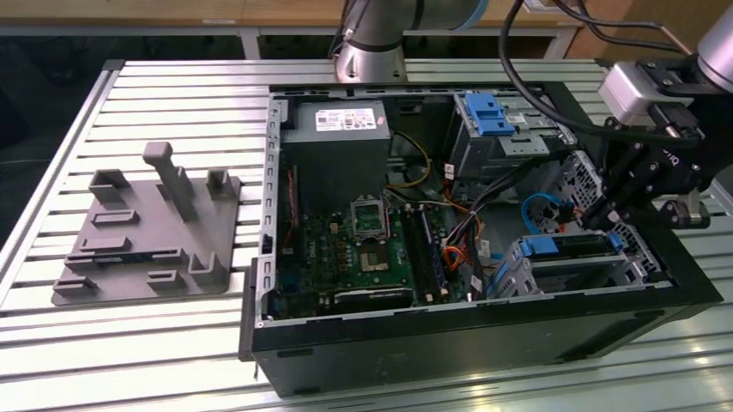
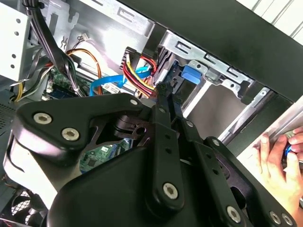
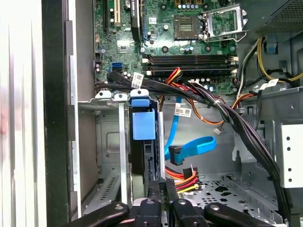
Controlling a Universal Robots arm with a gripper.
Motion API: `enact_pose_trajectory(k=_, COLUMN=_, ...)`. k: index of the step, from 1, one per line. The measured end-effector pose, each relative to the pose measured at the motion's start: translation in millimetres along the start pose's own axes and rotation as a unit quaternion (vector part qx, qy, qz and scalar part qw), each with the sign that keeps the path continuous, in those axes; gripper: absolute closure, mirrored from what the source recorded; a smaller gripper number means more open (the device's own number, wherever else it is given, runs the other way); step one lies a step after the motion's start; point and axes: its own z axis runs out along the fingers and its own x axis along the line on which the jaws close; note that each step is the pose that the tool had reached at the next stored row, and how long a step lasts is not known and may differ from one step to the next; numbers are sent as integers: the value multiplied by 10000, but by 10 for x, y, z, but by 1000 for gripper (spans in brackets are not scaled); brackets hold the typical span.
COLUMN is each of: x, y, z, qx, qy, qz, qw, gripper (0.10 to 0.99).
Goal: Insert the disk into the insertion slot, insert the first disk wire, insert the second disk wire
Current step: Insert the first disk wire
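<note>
The disk [image 3: 142, 161] stands edge-on in the insertion slot [image 3: 108, 142], a silver perforated cage, with its blue carrier tab [image 3: 143, 125] sticking out. In the exterior view the disk [image 1: 567, 247] sits in the cage [image 1: 627, 268] at the case's near right corner. My gripper [image 3: 163, 187] is nearly shut, fingertips closed on a wire plug right at the disk's edge. A blue flat wire [image 3: 194, 145] hangs loose beside the disk, and the plug in my gripper has red, yellow and black wires. In the second wrist view the gripper [image 2: 163, 92] holds that plug [image 2: 137, 71].
The open computer case holds a motherboard [image 1: 366, 249], a power supply [image 1: 338, 129] and a grey bay with a blue latch [image 1: 487, 116]. A thick black cable bundle [image 3: 227, 113] crosses above the cage. A grey fixture plate [image 1: 137, 240] lies on the table. A hand [image 2: 277, 161] rests outside the case wall.
</note>
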Motion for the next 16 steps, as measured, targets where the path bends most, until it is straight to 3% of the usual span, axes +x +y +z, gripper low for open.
enact_pose_trajectory(k=16, x=56, y=-1, z=23, qx=0, qy=0, qz=0, qw=10000, gripper=925)
